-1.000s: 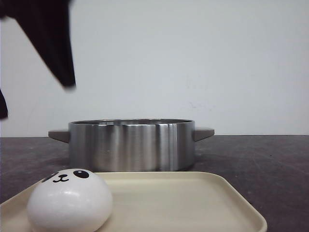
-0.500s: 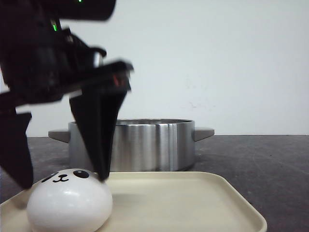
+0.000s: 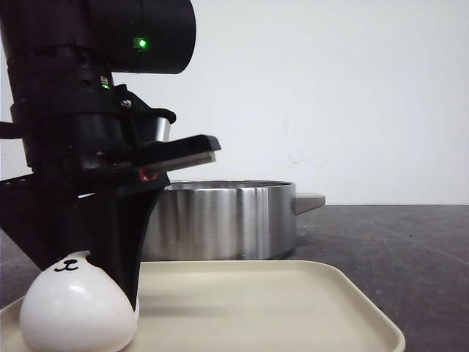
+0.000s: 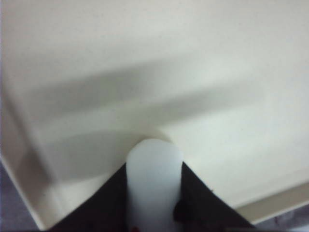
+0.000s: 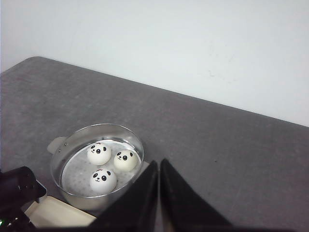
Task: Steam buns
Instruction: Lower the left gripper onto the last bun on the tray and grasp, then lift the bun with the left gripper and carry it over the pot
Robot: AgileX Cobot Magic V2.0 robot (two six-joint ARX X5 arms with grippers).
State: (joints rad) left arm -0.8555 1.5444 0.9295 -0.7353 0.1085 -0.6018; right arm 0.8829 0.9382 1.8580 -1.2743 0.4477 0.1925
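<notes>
Left gripper (image 3: 77, 293) squeezes our last bun (image 3: 73, 312) on the tray (image 3: 293, 301), near edge | three buns (image 5: 107, 164) in steamer pot (image 5: 65, 164) | right gripper (image 5: 159, 193) closed, idle

A glossy, smooth white bun (image 3: 73, 312) sits on a matt cream tray (image 3: 293, 301) that looks like plastic. Behind it, the pot (image 3: 220, 220) is brushed, shiny metal with dull grey handles. The table (image 3: 396, 242) is dark grey with a rough, speckled finish, and the left gripper (image 3: 77, 271) is matt black.
</notes>
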